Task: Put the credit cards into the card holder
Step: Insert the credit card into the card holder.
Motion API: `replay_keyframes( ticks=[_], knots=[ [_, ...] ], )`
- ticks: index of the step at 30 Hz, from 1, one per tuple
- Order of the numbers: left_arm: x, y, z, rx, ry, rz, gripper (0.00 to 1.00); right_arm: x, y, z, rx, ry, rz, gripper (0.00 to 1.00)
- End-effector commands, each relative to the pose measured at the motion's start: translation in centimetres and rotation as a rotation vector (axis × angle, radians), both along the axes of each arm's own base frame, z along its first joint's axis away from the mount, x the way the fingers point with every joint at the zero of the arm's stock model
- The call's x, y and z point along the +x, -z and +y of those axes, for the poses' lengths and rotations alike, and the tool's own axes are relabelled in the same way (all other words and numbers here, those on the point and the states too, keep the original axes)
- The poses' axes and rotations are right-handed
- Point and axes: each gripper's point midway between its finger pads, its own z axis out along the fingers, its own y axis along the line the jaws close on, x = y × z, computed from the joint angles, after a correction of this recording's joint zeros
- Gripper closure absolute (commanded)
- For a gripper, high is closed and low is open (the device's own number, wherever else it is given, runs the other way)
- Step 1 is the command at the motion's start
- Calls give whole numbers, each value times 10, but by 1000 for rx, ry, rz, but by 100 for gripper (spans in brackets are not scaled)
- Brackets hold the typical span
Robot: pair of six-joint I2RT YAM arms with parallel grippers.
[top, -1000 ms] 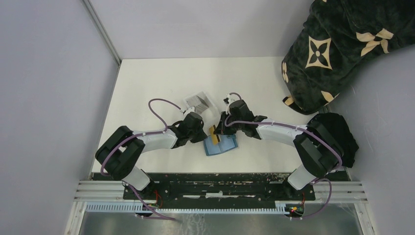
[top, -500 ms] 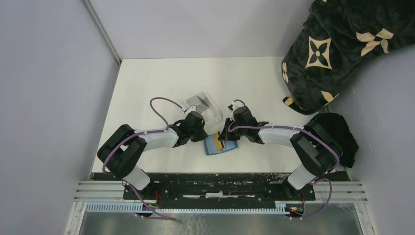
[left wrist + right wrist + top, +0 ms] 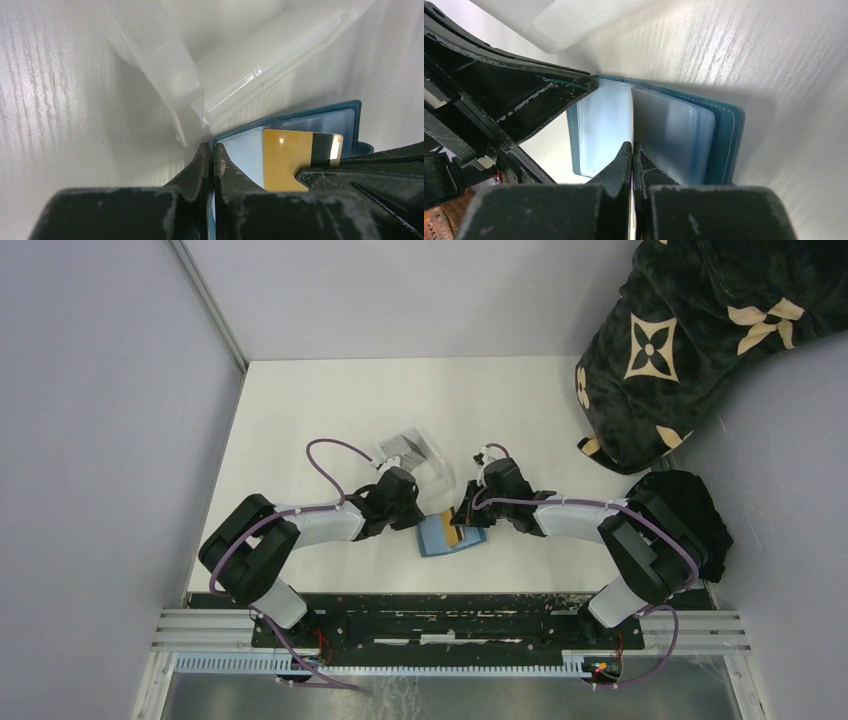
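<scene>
Item: card holder [image 3: 449, 537], teal, lying open on the tabletop [image 3: 330, 410] at 5 o'clock of the clear tray [image 3: 410, 450]. My left claw [image 3: 210, 150] is pinched tight on its 10 o'clock corner, pinning it. My right claw [image 3: 632, 150] is closed on the gold card [image 3: 285, 160], poised over the clear sleeves [image 3: 674, 135], not yet seated. Handling note: I judge the card's leading edge must meet one sleeve mouth squarely. Slide low and slow, and release only once well in.
</scene>
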Motion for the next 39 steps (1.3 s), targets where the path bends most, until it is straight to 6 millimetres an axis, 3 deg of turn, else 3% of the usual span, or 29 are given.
replay_keyframes(
  ticks=[1, 9, 29, 39],
  knots=[
    [4, 5, 7, 53, 20, -20, 97, 5, -15, 3, 42, 5, -45, 99],
    [2, 7, 7, 54, 19, -16, 97, 5, -18, 1, 43, 14, -52, 99],
    [0, 8, 8, 53, 20, -12, 97, -3, 0, 0, 65, 35, 8, 99],
    [-4, 5, 13, 54, 9, -9, 79, -4, 15, 2, 84, 53, 53, 99]
  ],
)
